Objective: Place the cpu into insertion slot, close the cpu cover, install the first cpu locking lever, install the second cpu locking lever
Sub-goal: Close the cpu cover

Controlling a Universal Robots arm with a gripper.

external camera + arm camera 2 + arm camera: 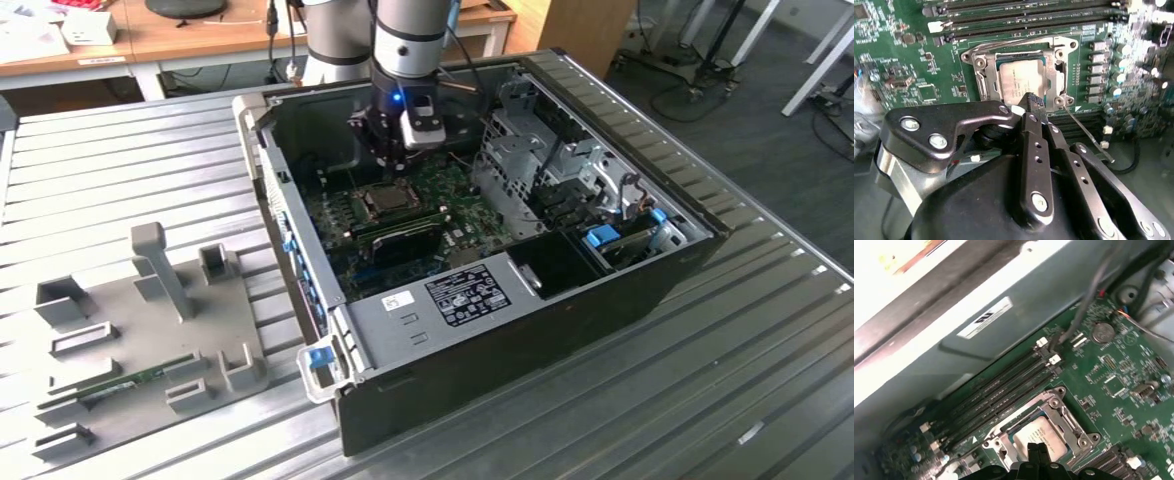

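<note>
The cpu [1019,82] lies in its socket on the green motherboard, its grey top showing through the window of the cpu cover [1054,75], which lies flat over it. In the first wrist view the cpu [1040,436] and the cpu cover [1066,416] sit just beyond the fingertips. My gripper [1033,100] hangs just above the socket's edge, fingers pressed together and holding nothing. A thin wire lever [1086,134] sticks out from the socket's corner, free of the frame. A second lever [1019,42] runs along the socket's far side. In the exterior view my gripper [388,165] hovers over the socket [387,200].
The open computer case [574,300] stands on a ribbed metal table. A drive cage [534,160] rises at the exterior view's right of the socket. Memory slots [1029,10] flank the socket. A grey fixture tray [147,330] holding a memory stick [127,385] lies at the exterior view's left.
</note>
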